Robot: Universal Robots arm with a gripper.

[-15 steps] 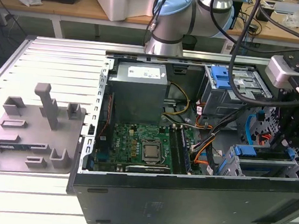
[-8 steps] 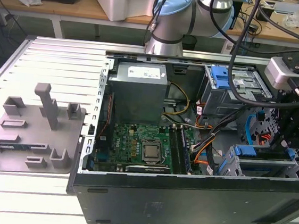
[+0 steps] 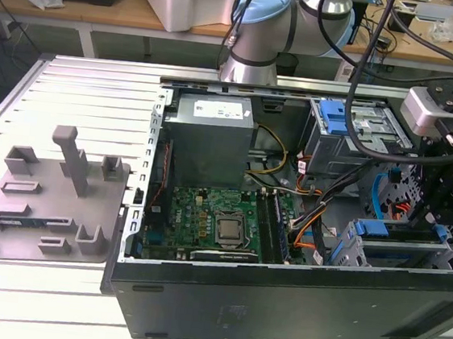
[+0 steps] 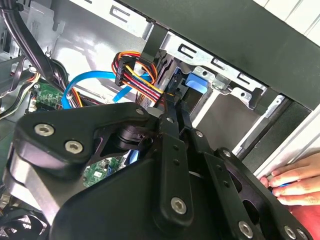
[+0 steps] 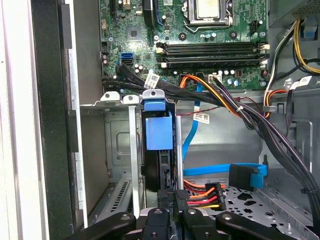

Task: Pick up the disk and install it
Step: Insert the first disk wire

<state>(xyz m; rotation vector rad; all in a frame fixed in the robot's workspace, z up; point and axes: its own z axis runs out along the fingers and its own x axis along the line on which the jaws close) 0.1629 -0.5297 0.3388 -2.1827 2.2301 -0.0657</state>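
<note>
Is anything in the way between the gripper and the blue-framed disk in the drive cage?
Nothing visible. In the first wrist view the gripper is right at the edge of the blue-framed disk, standing in the grey metal cage; the orange-and-red cable plug lies beside, not between.

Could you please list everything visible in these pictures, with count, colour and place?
Computer case: one, black, open, on the slatted table.
Power supply: one, grey, rear of the case.
Motherboard: one, green, case floor.
Fixture plate: one, grey, at the exterior view's left, beside the case.
Disk: one, blue rail showing, standing on edge in the drive bay.
Blue bracket: one, upper drive cage.
Data cable: one, blue, beside the bay.
Hand: one, at the case edge in the second wrist view.
Arm: one, silver and light blue, behind the case.
End effector: one, black, right at the disk.
</note>
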